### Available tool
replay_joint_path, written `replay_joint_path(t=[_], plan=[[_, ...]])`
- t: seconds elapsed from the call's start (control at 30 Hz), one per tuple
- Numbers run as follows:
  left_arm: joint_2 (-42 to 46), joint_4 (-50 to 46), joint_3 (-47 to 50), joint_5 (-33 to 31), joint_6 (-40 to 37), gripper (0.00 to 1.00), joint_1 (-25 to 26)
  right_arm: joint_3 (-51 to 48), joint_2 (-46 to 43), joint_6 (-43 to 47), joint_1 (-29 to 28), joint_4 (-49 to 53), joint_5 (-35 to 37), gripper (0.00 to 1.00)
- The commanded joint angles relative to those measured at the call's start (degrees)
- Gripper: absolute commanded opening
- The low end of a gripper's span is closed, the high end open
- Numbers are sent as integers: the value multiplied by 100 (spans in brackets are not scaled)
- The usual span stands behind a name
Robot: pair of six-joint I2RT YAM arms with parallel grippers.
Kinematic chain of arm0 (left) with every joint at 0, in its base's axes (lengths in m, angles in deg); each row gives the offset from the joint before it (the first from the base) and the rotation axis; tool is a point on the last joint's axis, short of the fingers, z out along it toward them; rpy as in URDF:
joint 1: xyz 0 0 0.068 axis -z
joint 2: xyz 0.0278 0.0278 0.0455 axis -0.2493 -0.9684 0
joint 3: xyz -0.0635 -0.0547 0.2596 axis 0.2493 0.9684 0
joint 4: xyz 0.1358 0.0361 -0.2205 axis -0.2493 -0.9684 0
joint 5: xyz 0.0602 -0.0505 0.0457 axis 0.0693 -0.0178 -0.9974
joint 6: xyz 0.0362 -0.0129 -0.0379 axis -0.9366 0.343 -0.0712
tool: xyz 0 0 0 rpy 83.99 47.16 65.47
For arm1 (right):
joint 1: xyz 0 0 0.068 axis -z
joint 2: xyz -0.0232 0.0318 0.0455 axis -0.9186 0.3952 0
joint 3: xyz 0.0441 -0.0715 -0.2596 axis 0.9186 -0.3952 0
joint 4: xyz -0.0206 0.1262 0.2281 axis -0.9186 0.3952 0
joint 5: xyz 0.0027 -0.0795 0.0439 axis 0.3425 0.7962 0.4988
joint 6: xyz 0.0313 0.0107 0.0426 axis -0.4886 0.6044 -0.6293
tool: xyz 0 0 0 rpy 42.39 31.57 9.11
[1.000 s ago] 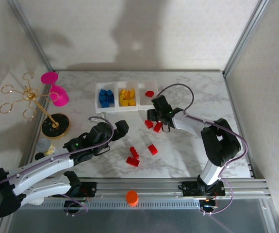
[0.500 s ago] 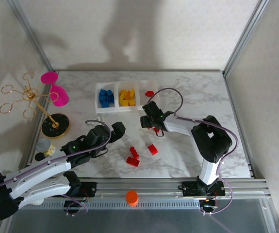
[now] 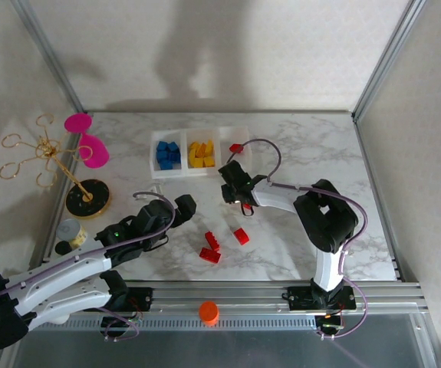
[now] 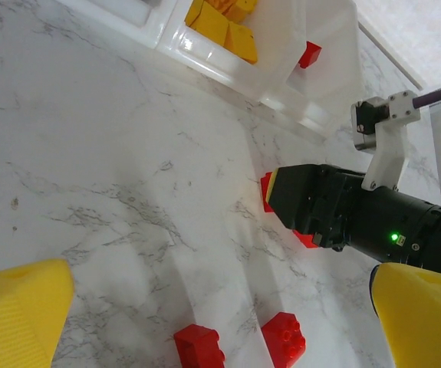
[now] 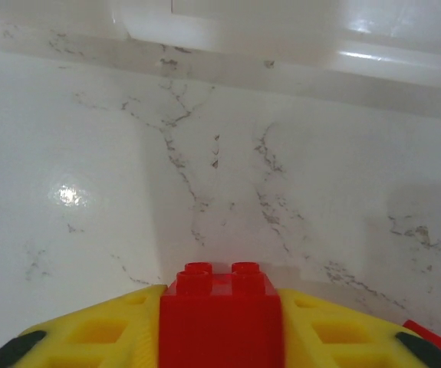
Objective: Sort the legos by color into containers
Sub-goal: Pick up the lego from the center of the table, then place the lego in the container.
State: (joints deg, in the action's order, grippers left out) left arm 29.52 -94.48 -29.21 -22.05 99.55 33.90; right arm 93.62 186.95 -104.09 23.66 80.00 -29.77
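Observation:
My right gripper (image 3: 230,186) hangs low over the marble just in front of the containers (image 3: 193,167). It is shut on a red lego (image 5: 220,314), held studs-forward between its yellow fingers (image 5: 90,333). The left bin holds blue legos (image 3: 167,154), the middle bin yellow ones (image 3: 201,153), and the right bin one red brick (image 3: 236,148). Another red brick (image 3: 245,208) lies beside the right gripper. Three more red bricks (image 3: 214,240) (image 3: 209,255) (image 3: 241,235) lie mid-table. My left gripper (image 3: 185,204) is open above the table, with two red bricks (image 4: 199,346) (image 4: 284,337) below it.
Pink cups (image 3: 88,142) and a gold wire stand (image 3: 82,195) occupy the left side. An orange round cap (image 3: 208,311) sits on the front rail. A metal frame post (image 3: 381,65) rises at the back right. Bare marble (image 3: 312,153) lies right of the bins.
The right gripper has swung left and down, and one of the two red bricks near it is now between its fingers. The left gripper has drawn back slightly.

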Motion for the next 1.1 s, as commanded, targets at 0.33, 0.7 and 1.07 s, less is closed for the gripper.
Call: replay_joint_path(t=[0.33,0.7,1.07], plan=[[-174,20,-422,-201,-260,100,-36,962,-395,-252,171,620,-119,31],[-1018,273,-1097,-6,-771,100,-357,2778,958,-227,912,679,-45,31],[-1394,472,-1277,373,-937,100,-825,4299,2017,125,1151,1091,238,48]])
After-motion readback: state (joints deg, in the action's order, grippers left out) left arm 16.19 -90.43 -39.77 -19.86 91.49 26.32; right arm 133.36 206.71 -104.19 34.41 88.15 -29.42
